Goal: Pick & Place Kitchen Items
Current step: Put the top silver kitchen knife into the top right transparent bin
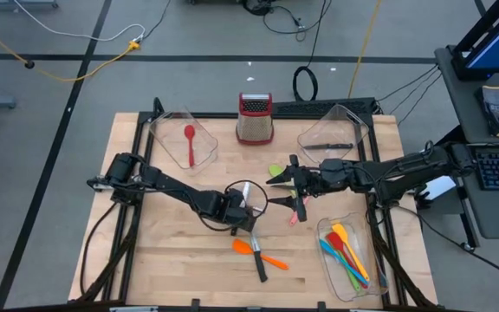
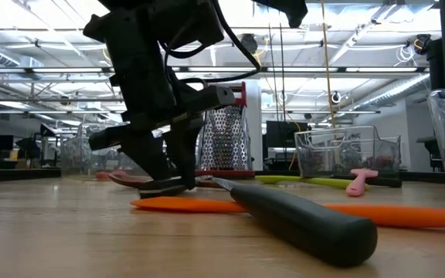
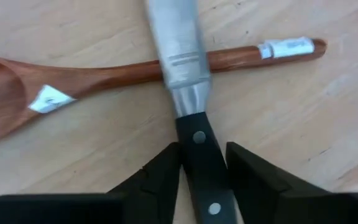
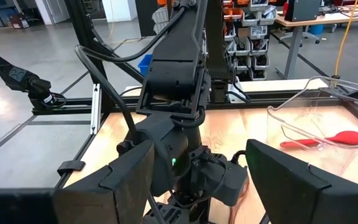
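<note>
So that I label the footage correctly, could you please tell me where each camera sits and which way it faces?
High view: overhead, facing straight down; both arms, wooden table.
Low view: table height, looking across; left arm, black-handled steel knife.
Left wrist view: looks down past the left end effector straddling the knife's handle, above a brown wooden spoon.
Right wrist view: looks past the open right end effector at the left arm.
Shared: low and left wrist views both show the knife.

Grater point(image 1: 255, 118) at table's point(image 1: 171, 269) 12 o'clock edge, btwn 2 bins: one at 10 w/ spoon point(image 1: 190, 143) inside, one at 2 w/ knife point(image 1: 327, 146) inside. 3rd bin point(image 1: 329, 267) at 4–5, full of utensils point(image 1: 346, 254). Near ctr-6: knife point(image 1: 256, 256) lies across spatula point(image 1: 260, 253); its blade crosses wooden spoon point(image 3: 104, 78).
</note>
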You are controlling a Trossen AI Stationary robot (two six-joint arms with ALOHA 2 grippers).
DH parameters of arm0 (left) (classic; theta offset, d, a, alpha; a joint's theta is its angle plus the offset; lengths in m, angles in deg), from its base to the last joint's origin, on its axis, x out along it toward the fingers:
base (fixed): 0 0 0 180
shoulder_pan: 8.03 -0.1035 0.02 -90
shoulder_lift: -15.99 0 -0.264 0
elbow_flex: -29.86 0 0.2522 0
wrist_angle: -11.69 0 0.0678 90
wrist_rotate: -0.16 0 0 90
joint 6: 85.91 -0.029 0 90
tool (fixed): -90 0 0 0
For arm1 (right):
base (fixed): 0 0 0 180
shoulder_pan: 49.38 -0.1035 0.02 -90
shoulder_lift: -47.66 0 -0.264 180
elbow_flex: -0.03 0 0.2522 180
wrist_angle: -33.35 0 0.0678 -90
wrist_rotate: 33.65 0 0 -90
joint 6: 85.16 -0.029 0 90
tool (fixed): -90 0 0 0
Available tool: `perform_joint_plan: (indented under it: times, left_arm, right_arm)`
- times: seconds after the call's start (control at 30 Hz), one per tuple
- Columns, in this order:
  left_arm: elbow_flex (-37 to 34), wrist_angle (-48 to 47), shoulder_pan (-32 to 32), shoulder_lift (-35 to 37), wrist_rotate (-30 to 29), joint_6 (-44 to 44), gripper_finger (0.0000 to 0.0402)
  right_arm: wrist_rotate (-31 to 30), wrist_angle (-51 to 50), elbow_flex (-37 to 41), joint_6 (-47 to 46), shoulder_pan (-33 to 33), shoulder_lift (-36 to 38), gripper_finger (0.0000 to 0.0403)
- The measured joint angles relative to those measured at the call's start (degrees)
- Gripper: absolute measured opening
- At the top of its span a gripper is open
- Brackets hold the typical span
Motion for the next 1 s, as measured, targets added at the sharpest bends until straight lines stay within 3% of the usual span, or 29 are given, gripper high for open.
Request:
perform_joint_plan:
  times: [0.13,0.37,0.53,0.83,1.0]
  left_arm:
    - [0.0,0.5,0.1,0.0,-0.7,-1.1,0.0073]
    - [0.9,-0.5,0.6,0.2,-1.8,-0.2,0.007]
    - [2.6,-5.1,1.7,3.3,-6.2,0.8,0.007]
    - [3.1,-12.3,3.9,17.0,-16.7,4.8,0.007]
    - [3.4,-8.0,5.8,26.6,-25.7,2.6,0.007]
  right_arm:
    - [0.0,0.0,0.0,0.0,0.0,0.0,0.0247]
    - [0.0,0.0,0.0,-0.1,0.0,0.0,0.0247]
    - [0.0,0.0,0.0,-0.1,0.0,0.0,0.0247]
    - [0.0,0.0,0.0,-1.4,0.0,0.0,0.0247]
    - [0.0,0.5,0.0,-1.4,0.0,0.0,0.0247]
